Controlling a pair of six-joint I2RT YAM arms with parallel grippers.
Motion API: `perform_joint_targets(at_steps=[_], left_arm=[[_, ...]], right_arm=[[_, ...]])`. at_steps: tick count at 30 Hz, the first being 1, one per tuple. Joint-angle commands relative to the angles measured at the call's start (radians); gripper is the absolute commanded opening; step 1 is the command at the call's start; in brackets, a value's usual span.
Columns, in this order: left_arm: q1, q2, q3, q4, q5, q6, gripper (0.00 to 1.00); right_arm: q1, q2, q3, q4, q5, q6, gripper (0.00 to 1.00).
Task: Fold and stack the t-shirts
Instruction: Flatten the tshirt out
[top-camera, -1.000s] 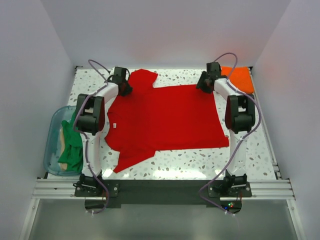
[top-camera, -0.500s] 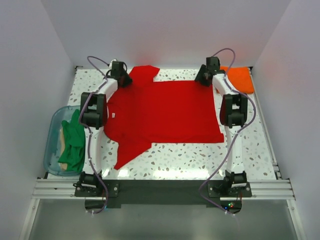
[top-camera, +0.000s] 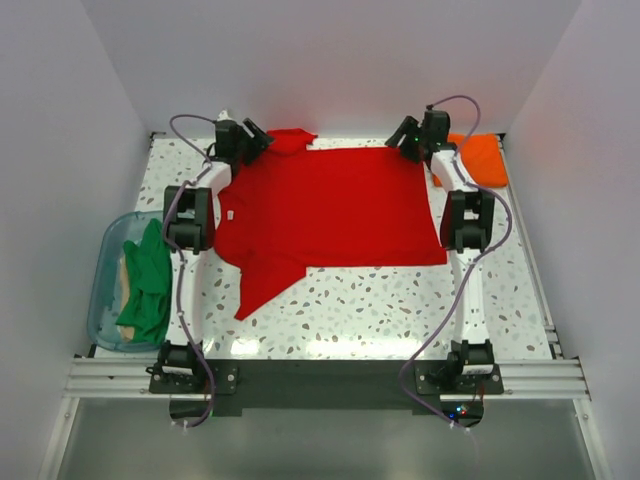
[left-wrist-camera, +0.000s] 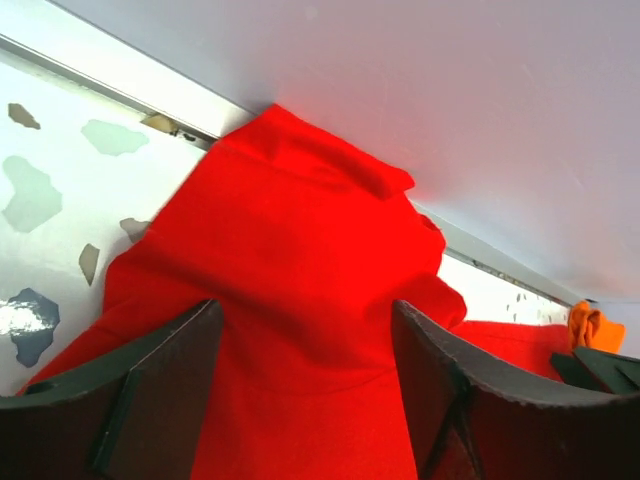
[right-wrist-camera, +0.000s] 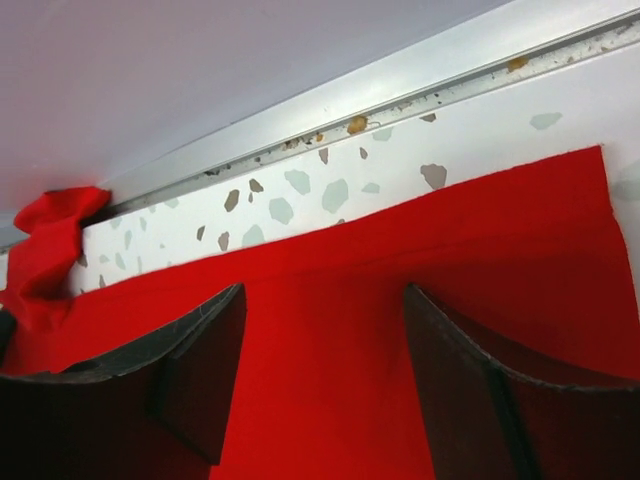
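A bright red t-shirt (top-camera: 330, 210) lies spread flat across the table, its white neck label (top-camera: 229, 213) at the left. One sleeve is bunched against the back wall (left-wrist-camera: 300, 200); the other points toward the near left. My left gripper (top-camera: 258, 141) (left-wrist-camera: 305, 345) stands open just above that far sleeve. My right gripper (top-camera: 405, 150) (right-wrist-camera: 325, 335) stands open over the shirt's far right hem (right-wrist-camera: 480, 250). Neither pinches cloth. A folded orange t-shirt (top-camera: 478, 158) lies at the back right corner. A green t-shirt (top-camera: 146, 285) hangs in the tub.
A clear bluish plastic tub (top-camera: 103, 300) sits off the table's left edge, with tan cloth under the green. A metal rail (right-wrist-camera: 400, 85) and the white back wall run just beyond both grippers. The speckled tabletop (top-camera: 400, 310) shows in front of the red shirt.
Both arms reached toward the back wall, dragging the red shirt farther from the near edge. Both grippers then opened and let go of the cloth.
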Motion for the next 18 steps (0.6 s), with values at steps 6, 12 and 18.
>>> perform_joint_targets(at_steps=[6,12,18], left_arm=[[0.022,-0.209,-0.093,0.162,0.127,0.014,0.76],[0.001,-0.623,-0.542,0.183,0.017,0.023,0.72],[-0.079,-1.018,-0.973,0.064,-0.129,-0.025,0.59]], right_arm=[[-0.009,-0.168,-0.110,0.087,-0.156,0.039,0.72],[-0.007,-0.439,-0.369,0.084,-0.173,0.072,0.72],[0.054,-0.751,-0.805,0.132,-0.161,0.060,0.72]])
